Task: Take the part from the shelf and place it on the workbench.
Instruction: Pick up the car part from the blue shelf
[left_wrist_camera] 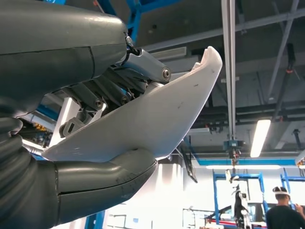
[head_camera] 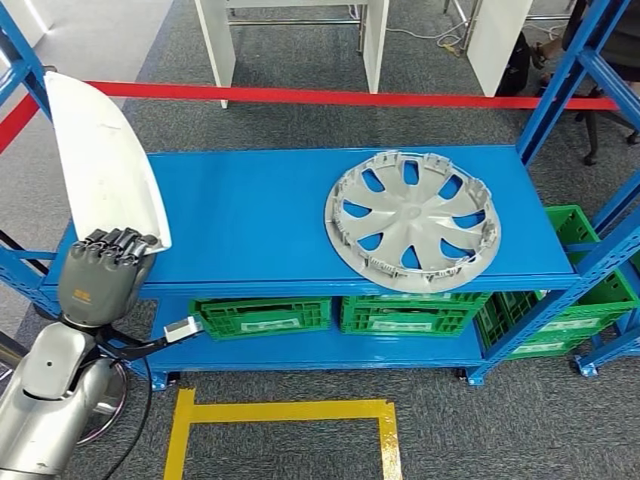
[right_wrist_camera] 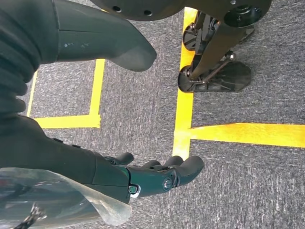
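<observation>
the left hand (head_camera: 106, 275), at the lower left of the head view, grips a curved white part (head_camera: 102, 160) that stands up from its fingers toward the upper left, over the left end of the blue shelf (head_camera: 249, 215). in the left wrist view the thumb (left_wrist_camera: 107, 179) and darker fingers (left_wrist_camera: 144, 67) clamp the white part between them. a silver wheel cover (head_camera: 413, 218) lies flat right of centre on the shelf, with green crates (head_camera: 260, 315) below. the right hand (right_wrist_camera: 151, 174) hangs over grey carpet with yellow tape (right_wrist_camera: 185, 95), fingers loosely extended and holding nothing.
</observation>
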`<action>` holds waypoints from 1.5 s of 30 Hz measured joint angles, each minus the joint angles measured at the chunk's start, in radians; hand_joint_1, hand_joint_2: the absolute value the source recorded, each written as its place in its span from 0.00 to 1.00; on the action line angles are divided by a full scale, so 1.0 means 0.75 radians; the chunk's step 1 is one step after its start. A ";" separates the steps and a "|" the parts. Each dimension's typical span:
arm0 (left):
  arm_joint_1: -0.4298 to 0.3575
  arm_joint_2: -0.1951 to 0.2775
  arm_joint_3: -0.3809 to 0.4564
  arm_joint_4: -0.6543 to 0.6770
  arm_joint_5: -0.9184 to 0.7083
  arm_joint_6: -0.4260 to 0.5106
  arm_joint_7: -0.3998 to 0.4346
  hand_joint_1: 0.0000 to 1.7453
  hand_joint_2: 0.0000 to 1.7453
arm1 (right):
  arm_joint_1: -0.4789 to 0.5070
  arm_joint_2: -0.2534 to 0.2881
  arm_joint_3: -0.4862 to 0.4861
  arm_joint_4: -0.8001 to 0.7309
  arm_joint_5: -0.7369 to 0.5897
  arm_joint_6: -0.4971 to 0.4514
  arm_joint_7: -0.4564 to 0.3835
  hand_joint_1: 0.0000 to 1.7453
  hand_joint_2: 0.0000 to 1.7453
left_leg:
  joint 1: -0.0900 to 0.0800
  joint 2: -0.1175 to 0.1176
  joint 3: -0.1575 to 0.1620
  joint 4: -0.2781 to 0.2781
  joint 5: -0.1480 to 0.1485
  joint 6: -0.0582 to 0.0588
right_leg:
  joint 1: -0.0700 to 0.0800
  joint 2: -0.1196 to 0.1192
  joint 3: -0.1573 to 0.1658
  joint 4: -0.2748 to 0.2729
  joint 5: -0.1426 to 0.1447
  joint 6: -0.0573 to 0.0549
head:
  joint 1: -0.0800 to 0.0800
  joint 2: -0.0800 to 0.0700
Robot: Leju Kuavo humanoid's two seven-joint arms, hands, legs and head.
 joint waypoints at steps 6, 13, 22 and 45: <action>0.009 -0.021 0.028 -0.008 0.029 0.000 -0.015 1.00 1.00 | 0.000 0.000 0.000 0.001 -0.002 0.000 -0.002 0.00 1.00 | 0.000 0.000 0.000 0.000 0.000 0.000 | 0.000 0.000 0.000 0.000 0.000 0.000 | 0.000 0.000; 0.011 -0.066 0.073 -0.001 0.109 0.000 -0.108 1.00 1.00 | 0.000 0.000 0.000 0.001 -0.016 0.001 -0.002 0.00 1.00 | 0.000 0.000 0.000 0.000 0.000 0.000 | 0.000 0.000 0.000 0.000 0.000 0.000 | 0.000 0.000; 0.019 -0.086 0.097 0.011 0.113 0.000 -0.138 1.00 1.00 | 0.000 0.000 0.000 0.002 -0.020 0.001 -0.001 0.00 1.00 | 0.000 0.000 0.000 0.000 0.000 0.000 | 0.000 0.000 0.000 0.000 0.000 0.000 | 0.000 0.000; 0.111 -0.110 0.150 -0.065 0.075 0.001 -0.157 1.00 1.00 | -0.002 0.009 0.000 0.016 -0.026 -0.008 -0.011 0.00 1.00 | 0.018 -0.001 -0.044 0.003 0.046 0.021 | -0.029 0.027 -0.032 0.124 -0.035 0.065 | 0.011 0.000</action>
